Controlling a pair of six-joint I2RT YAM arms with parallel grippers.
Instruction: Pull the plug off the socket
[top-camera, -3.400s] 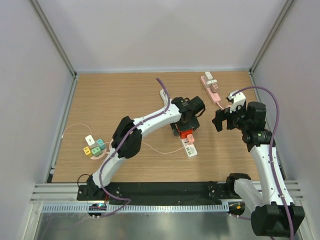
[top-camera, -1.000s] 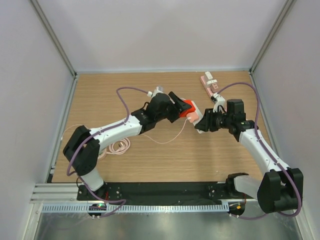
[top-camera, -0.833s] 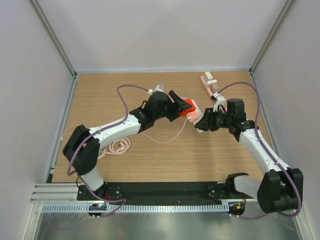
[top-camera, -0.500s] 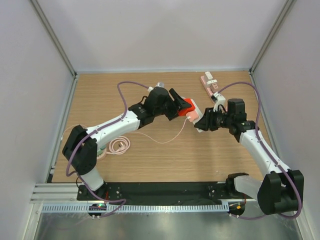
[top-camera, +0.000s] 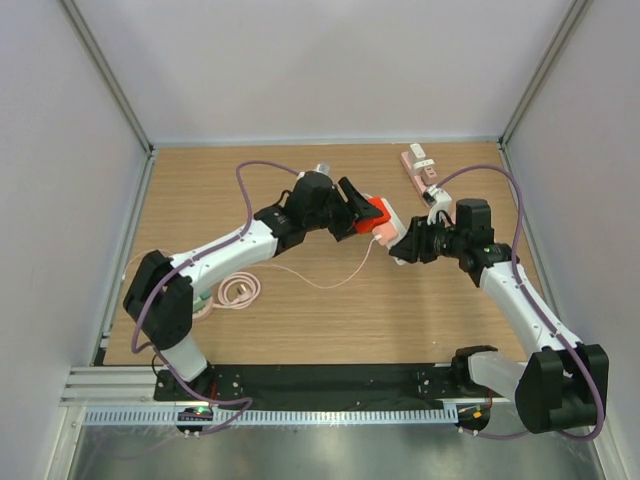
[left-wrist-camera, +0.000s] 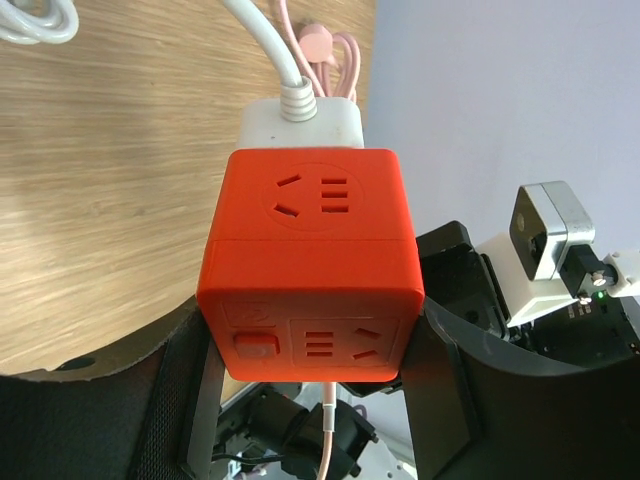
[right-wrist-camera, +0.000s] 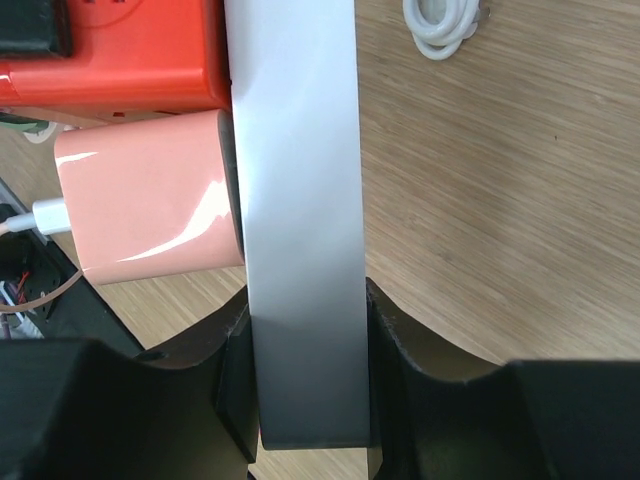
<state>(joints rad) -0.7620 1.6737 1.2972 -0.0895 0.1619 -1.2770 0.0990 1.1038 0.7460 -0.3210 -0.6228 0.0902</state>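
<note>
Red cube adapter, judged to be the plug in question, is held up off the wooden table, seated against one broad face of the white power strip.

Findings:
- The left gripper holds the adapter. Its jaws stand moderately wide, one finger on each of two opposite side faces of the cube.
- The right gripper holds the strip. Its jaws are narrow, clamped on the strip's two broad faces.
- Relative to the strip, the adapter lies on the face turned toward the left arm. A pink charger sits on that same face, touching the strip and just beside the adapter, on the side nearer the right gripper's fingers.
- In the top view the strip's long axis runs roughly from the far side toward the arm bases, slightly tilted. The two grippers face each other across it.
- A thin cable trails from the charger's end down toward the table.

Assessment: the separation axis appears to run square to the strip's long axis, along the line joining the two grippers. The left arm already has the adapter, so it would draw away from the strip while the right arm holds the strip fixed. The prongs are hidden, so how deeply they are seated cannot be told.
</note>
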